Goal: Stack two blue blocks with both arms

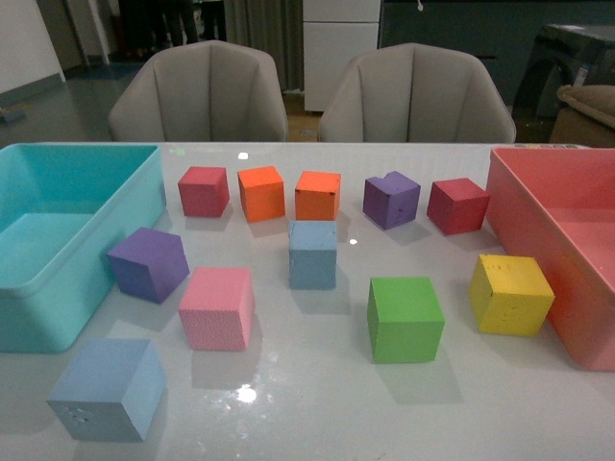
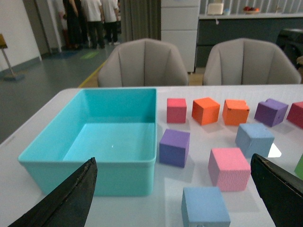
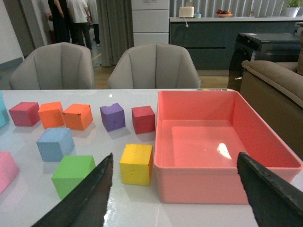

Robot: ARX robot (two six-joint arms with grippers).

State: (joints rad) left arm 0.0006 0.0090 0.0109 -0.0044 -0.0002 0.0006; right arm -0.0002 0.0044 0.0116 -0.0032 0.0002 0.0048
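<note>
White counter [image 1: 317,413] gleamed under the room lights, with two grey chairs [image 1: 197,91] drawn up at its far edge and people standing in the background of both wrist views. From my remote station I saw the two task pieces lying well apart, neither resting on the other.

The near blue block [image 1: 108,389] sat at the front left of the counter, just in front of the teal bin [image 1: 38,317], with tiny marks on its front face. The middle blue block [image 1: 313,254] stood near the counter's centre, just in front of an orange cube [image 1: 317,195]. A pink cube [image 1: 217,307] lay between the two blue ones.

On my left wrist camera, the left end effector [image 2: 173,159] hung over the counter with its black fingers [image 2: 71,198] spread wide, gripping nothing. The near blue block showed in the gap between them, untouched, with the teal bin to one side.

The right end effector [image 3: 174,156] was likewise spread wide and held nothing. It faced the red bin [image 3: 203,184], where a yellow cube [image 3: 137,163] sat just beside the wall and a green cube [image 3: 73,174] lay near that. That camera showed the middle blue block beyond the green cube.
</note>
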